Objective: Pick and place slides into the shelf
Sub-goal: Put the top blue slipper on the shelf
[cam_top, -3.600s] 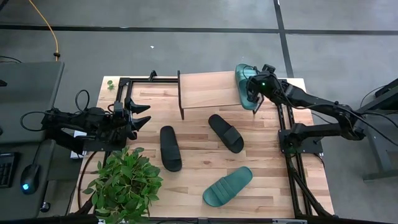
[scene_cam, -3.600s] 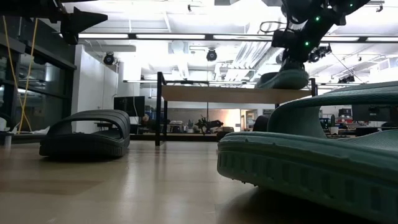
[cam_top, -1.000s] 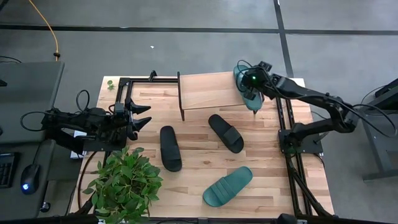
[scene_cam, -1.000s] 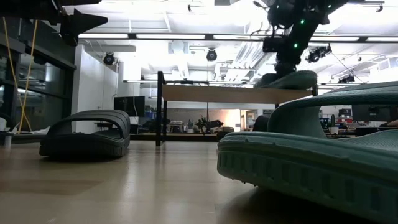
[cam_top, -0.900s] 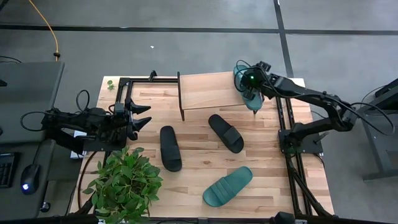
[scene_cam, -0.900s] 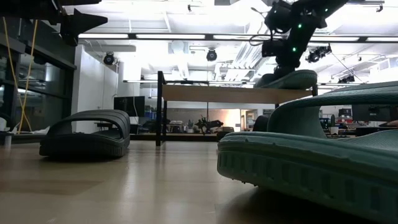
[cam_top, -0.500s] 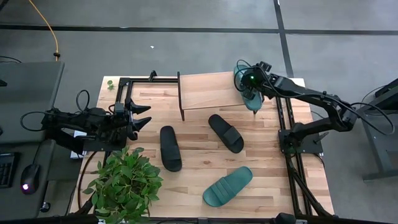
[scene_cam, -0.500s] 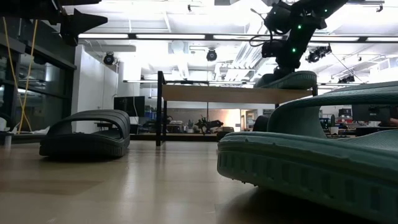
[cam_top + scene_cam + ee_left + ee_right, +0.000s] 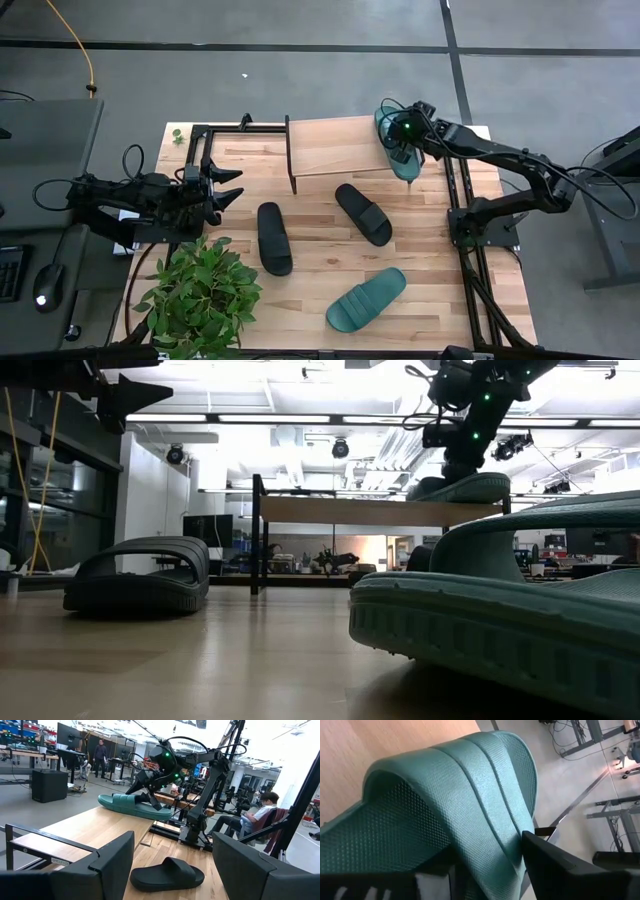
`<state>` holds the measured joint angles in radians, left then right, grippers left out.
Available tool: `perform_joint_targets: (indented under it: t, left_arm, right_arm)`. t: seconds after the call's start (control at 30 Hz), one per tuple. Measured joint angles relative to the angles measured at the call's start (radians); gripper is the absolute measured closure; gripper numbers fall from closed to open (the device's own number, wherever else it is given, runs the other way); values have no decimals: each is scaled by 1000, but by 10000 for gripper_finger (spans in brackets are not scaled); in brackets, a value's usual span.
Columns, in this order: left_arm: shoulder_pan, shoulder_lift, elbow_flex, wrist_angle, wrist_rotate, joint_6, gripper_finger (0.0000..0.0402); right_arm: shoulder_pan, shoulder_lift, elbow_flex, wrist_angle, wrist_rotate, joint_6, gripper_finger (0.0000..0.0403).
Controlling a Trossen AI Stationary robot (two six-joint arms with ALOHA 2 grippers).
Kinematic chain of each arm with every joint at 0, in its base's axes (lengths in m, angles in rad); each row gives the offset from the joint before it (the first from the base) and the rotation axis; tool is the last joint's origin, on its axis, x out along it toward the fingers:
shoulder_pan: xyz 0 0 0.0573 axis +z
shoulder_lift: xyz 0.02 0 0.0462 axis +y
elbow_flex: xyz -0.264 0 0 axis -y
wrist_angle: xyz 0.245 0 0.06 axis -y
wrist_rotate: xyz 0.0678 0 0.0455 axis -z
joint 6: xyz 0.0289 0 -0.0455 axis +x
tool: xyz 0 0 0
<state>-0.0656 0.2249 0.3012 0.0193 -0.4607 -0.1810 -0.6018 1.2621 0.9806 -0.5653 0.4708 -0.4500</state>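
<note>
Teal slide (image 9: 392, 140) sits on shelf (image 9: 335, 145) end, right claw (image 9: 402, 152) around its strap, grip unclear; next, let go, lift clear

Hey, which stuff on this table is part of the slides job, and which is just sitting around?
Job: teal slide on the shelf, under the right tool; teal slide, two black slides on the table.
Lying about: potted plant; left tool waits, open.
</note>
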Motion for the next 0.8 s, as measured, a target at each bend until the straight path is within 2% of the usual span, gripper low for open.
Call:
perform_joint_targets:
  t: [0.33, 0.8]
  left_arm:
    - [0, 0, 0, 0, 0, 0, 151]
    - [0, 0, 0, 0, 0, 0, 151]
  right_arm:
    - [0, -16, 0, -31, -11, 32, 181]
    - [28, -93, -2, -92, -11, 60, 176]
